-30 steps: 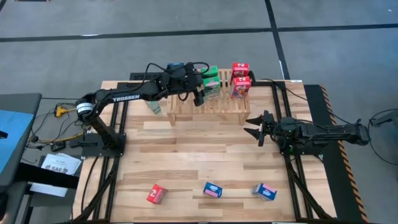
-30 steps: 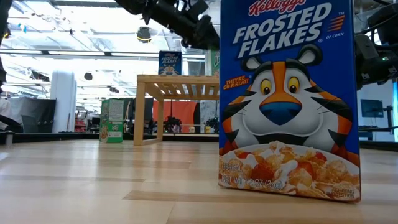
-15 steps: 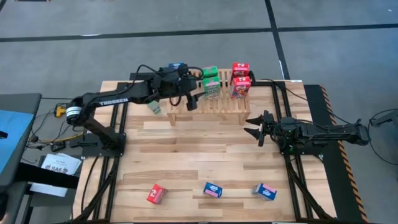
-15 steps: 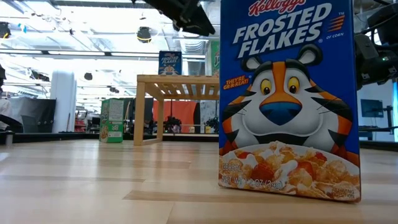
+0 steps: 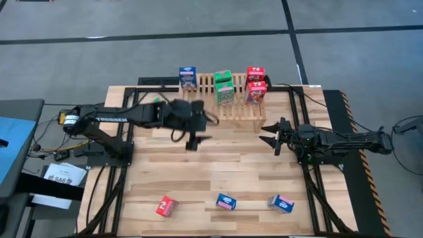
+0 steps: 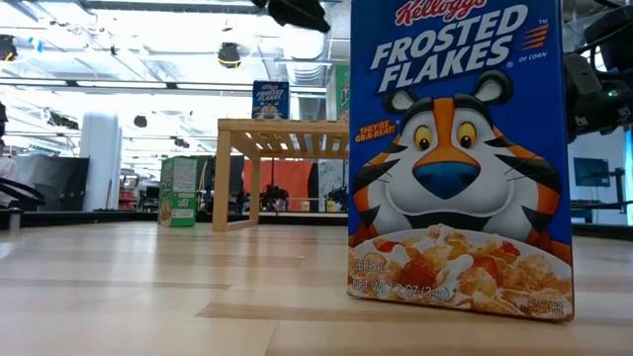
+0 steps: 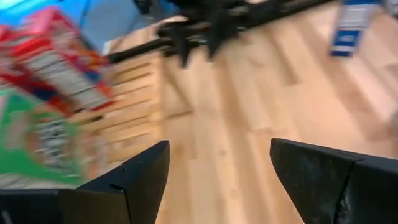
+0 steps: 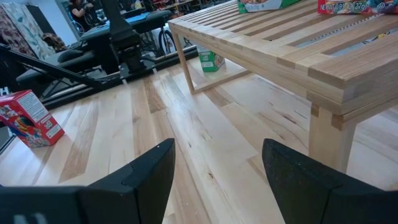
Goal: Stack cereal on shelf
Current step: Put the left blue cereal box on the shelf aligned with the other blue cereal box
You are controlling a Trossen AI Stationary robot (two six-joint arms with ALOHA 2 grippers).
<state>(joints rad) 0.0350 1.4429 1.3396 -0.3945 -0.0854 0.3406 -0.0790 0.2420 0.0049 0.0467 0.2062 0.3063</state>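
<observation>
Hovering left tool, half-open and empty, over bench before shelf, presumably heading for remaining cereal; right tool likewise half-open, empty, waiting.

floor: grey, dark seams | ceiling lights: bright | table: plank

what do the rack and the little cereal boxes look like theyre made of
The rack looks like pale unfinished or lightly sealed wood: grain lines and glued joints show on its slats and leg. The Frosted Flakes box looks like thin printed cardboard with a slight sheen; sharp folded edges suggest it, though the board itself isn't visible.
</observation>
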